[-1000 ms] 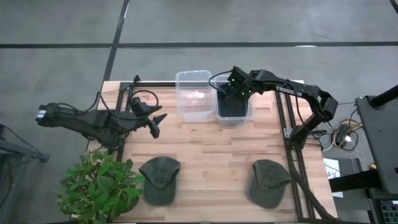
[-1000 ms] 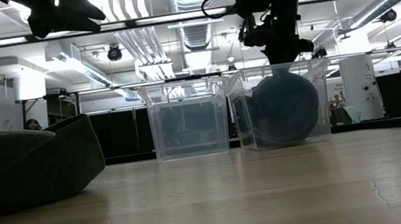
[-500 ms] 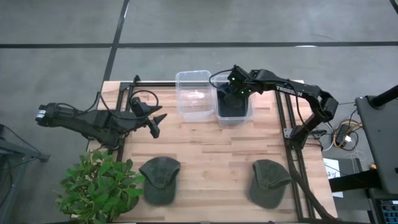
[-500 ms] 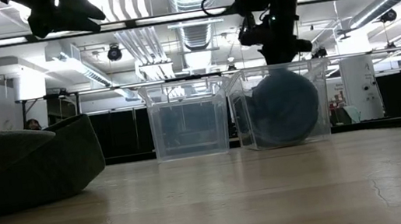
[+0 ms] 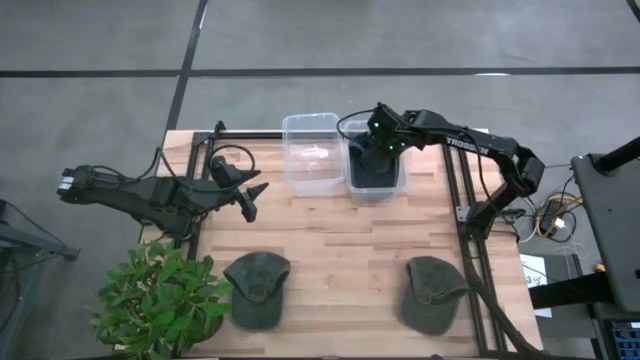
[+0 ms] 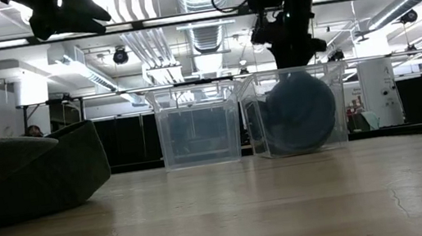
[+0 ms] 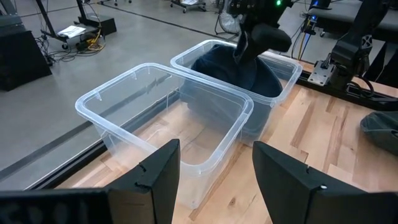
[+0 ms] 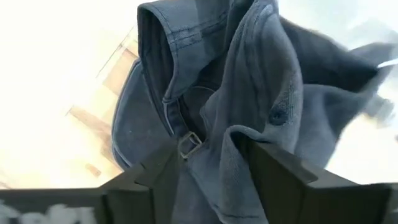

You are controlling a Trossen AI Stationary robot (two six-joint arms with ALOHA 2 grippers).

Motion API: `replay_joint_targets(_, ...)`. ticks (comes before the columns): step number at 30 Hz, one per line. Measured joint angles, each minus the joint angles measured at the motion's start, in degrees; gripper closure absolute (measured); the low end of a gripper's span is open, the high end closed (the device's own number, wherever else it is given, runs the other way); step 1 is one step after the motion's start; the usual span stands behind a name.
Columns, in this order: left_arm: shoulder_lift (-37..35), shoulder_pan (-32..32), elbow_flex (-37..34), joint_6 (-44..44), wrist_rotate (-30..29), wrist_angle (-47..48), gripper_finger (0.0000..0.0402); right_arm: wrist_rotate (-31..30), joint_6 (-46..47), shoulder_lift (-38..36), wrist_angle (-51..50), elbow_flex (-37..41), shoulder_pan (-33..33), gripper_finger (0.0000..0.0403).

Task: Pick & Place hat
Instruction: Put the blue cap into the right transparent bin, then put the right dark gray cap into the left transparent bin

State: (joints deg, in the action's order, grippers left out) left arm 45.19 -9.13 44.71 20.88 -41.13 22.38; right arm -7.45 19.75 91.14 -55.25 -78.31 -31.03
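On the worktop (image 6: 290, 206), two clear plastic bins stand side by side at the far edge. The left bin (image 6: 198, 125) looks empty; the right bin (image 6: 297, 111) holds a dark blue hat (image 6: 301, 113) leaning on its edge. The right tool (image 6: 290, 45) hangs just above that bin's rim. Near left, a dark green hat (image 6: 25, 175) fills the foreground. The left arm (image 6: 63, 10) shows at top left.

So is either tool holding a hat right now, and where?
Nothing is held. The right tool is open above the blue hat, which lies in the right bin. The left tool is open, empty, near the clear bin.
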Motion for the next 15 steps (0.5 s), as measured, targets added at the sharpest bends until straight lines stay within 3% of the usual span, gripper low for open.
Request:
replay_joint_targets(2, 0.0, 0.0, 0.0, 0.0, 0.0, 0.1, 0.0207, -0.9, -0.8, -1.0, -0.8, -1.3, 0.4, 0.021)
replay_joint_targets(6, 0.0, 0.0, 0.0, 0.0, 0.0, 0.6, 0.0207, -11.9, -1.4, -5.5, -1.4, -3.3, 3.8, 0.02)
replay_joint_targets(9, 0.0, 0.0, 0.0, 0.2, 0.0, 0.6, 0.0207, -13.9, -0.6, -10.2, -1.4, -3.3, 6.7, 0.02)
replay_joint_targets(11, 0.0, 0.0, 0.0, 0.4, 0.0, 0.6, 0.0207, -12.9, 0.4, -13.1, -1.7, -2.6, 8.5, 0.0199)
replay_joint_targets(15, 0.0, 0.0, 0.0, 0.4, 0.0, 0.6, 0.0207, -1.8, 6.6, -18.2, -5.6, -0.1, 13.8, 0.02)
